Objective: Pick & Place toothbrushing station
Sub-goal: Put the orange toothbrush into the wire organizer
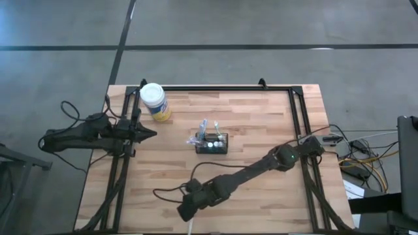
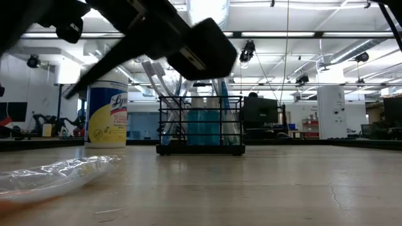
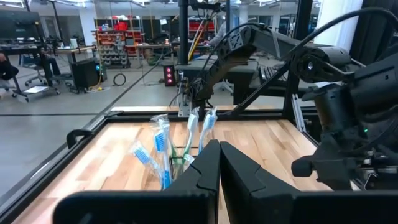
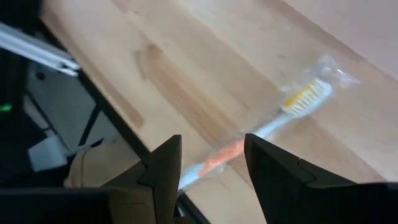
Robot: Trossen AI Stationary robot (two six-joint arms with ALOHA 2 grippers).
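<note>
The toothbrushing station (image 1: 213,143) is a small black mesh holder box that stands on its base at the table's middle, with several wrapped toothbrushes upright in it. It also shows in the low view (image 2: 201,125) and the left wrist view (image 3: 180,158). A toothbrush with an orange and white handle, in a clear wrapper (image 4: 273,127), lies flat on the table near the front edge; its wrapper shows in the low view (image 2: 56,172). My right gripper (image 4: 212,143) is open above it, one finger on either side of the handle. My left gripper (image 3: 219,146) is shut and empty at the table's left edge (image 1: 151,134).
A round yellow canister with a white lid (image 1: 155,102) stands at the far left of the table, also in the low view (image 2: 105,116). A black frame (image 1: 215,87) runs along the table's far and side edges. The right arm (image 1: 248,173) stretches across the near right part.
</note>
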